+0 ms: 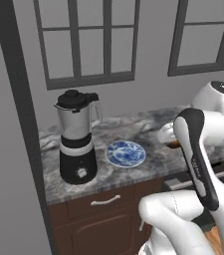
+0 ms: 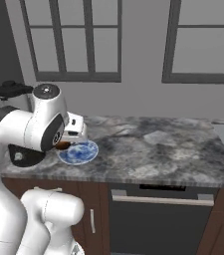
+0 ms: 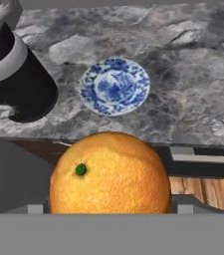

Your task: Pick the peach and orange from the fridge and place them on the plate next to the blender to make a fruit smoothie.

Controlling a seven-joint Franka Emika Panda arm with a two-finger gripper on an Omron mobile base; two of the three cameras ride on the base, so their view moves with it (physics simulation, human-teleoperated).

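Carrying the orange (image 3: 109, 173) clamped in the pincer (image 3: 109, 209), the arm is hovering short of the plate (image 3: 114, 85) beside the blender (image 1: 77, 137), positioned for placement on the surface (image 2: 153, 144).

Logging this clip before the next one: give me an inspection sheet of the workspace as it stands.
Surface: grey marbled counter, brown cabinets below.
Job's things: plate bare, beside the blender; orange in the hand, short of the plate. Peach and fridge: nothing seen.
Clutter: nothing seen.
Hand: hand closed on the orange, fingertips mostly hidden by the fruit.
Cables: nothing seen.
Surroundings: grey wall, two dark-framed windows, a dark appliance front under the counter.
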